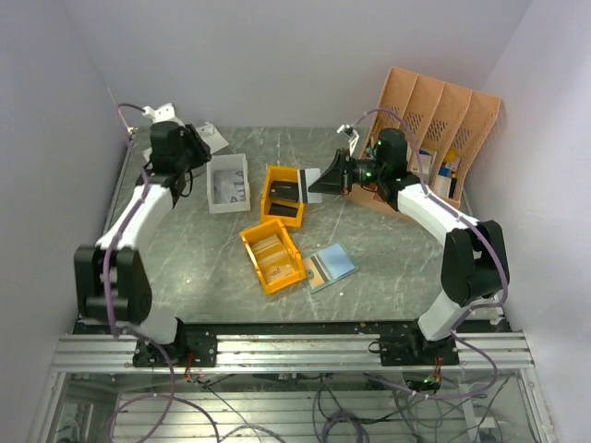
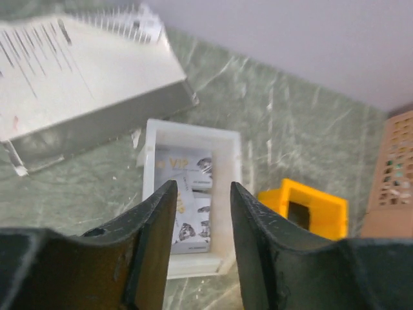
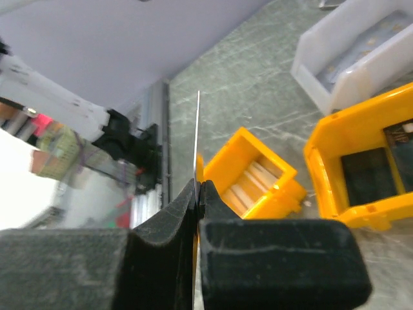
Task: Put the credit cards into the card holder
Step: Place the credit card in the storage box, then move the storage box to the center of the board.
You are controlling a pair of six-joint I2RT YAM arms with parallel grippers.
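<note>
You have the grey marbled table [image 1: 388, 277], with the peach organiser [image 1: 434, 111] at its far right. Your left gripper [image 2: 203, 219] hangs over the white bin [image 2: 193, 131], fingers apart and empty, with cards [image 2: 187, 200] lying in the bin. Your right gripper [image 3: 197, 188] is pinched on a credit card [image 1: 308, 178], by the far yellow bin [image 1: 266, 196]. The card holder [image 1: 332, 266] lies open just beside the nearer yellow bin [image 1: 259, 263].

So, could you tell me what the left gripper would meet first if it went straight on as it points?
Probably the grey back wall, beyond the small white plastic bin, framed between the fingers of the open left gripper, though depth is unclear.
</note>
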